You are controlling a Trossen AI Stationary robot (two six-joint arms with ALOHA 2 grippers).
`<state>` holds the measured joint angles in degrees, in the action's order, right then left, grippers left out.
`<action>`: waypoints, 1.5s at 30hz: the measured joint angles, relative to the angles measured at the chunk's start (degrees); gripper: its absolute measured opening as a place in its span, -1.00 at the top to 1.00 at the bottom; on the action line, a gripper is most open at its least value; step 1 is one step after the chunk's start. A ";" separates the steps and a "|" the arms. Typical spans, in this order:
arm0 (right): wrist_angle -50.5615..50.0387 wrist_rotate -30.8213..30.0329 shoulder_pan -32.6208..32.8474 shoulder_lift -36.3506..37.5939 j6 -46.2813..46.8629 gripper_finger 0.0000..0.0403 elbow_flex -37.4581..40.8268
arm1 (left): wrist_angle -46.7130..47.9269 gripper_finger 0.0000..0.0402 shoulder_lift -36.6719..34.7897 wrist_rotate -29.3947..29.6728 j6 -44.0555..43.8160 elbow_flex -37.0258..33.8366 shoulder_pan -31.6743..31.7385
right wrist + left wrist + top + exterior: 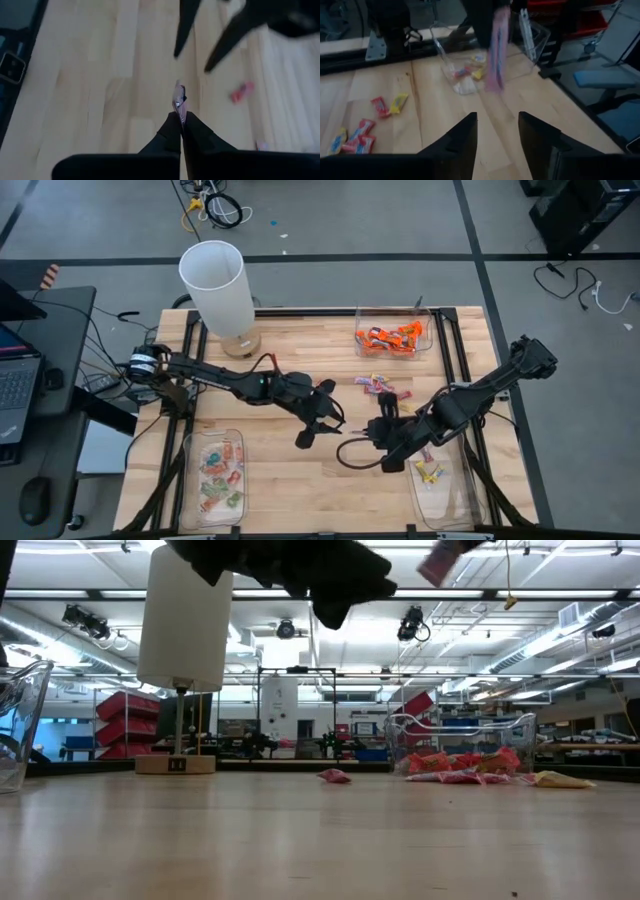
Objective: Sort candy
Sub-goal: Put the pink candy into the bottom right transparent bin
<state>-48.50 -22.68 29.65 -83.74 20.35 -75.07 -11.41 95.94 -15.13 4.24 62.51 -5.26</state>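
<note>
My right gripper [180, 116] is shut on a pink wrapped candy [179, 98] and holds it above the middle of the table. My left gripper [497, 131] stands open just to the left of it, pointing at that candy [496, 50], with nothing between its fingers. In the high view the two grippers [338, 423] [373, 434] nearly meet. A pile of loose candy [381, 387] lies on the table beyond them. My right gripper pinches the pink candy by one end of its wrapper [180, 109] between the free ends of its two fingers. The fingers slant down from the table's right side. The candy hangs below them [495, 70], lifted clear of the table.
A clear tray of orange candy [393, 337] stands at the far right, one with green and pink candy [214, 476] at the near left, one with yellow and pink candy [436, 478] at the near right. A white cylinder lamp [215, 285] stands at the far left.
</note>
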 joint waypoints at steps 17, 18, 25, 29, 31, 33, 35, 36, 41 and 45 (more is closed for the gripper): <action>-30.21 18.11 4.46 4.65 24.40 1.00 -5.28 | 3.66 0.27 0.00 1.70 -0.01 -0.05 -0.02; -30.24 18.10 5.36 5.53 26.02 1.00 -4.89 | 3.66 0.27 0.00 1.68 0.01 -0.05 -0.02; -32.73 17.54 11.33 12.55 39.04 1.00 -0.57 | 3.40 0.27 0.00 1.63 0.26 -0.05 -0.02; -32.74 17.37 13.98 15.92 45.73 1.00 3.74 | 3.34 0.27 0.00 1.57 0.27 -0.05 -0.02; -31.67 17.50 15.09 16.83 48.72 1.00 6.16 | 3.18 0.27 0.00 1.57 0.29 -0.05 -0.02; -29.47 18.25 16.06 17.39 50.52 1.00 8.76 | 3.15 0.27 0.00 1.57 0.31 -0.05 -0.02; -25.79 18.65 17.03 17.49 51.54 1.00 11.58 | 3.18 0.27 0.00 1.57 0.31 -0.05 -0.02; -23.77 18.70 17.49 17.35 51.69 1.00 13.07 | 3.18 0.27 0.00 1.57 0.31 -0.05 -0.02; -12.68 20.90 19.33 15.46 51.96 1.00 20.05 | 3.19 0.27 0.00 1.57 0.34 -0.05 -0.02; -8.54 21.78 20.12 12.79 52.16 1.00 22.34 | 3.19 0.27 0.00 1.57 0.38 -0.05 -0.02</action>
<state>-57.04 -0.90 49.77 -70.96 72.51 -52.74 -8.22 95.94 -13.56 4.62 62.46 -5.28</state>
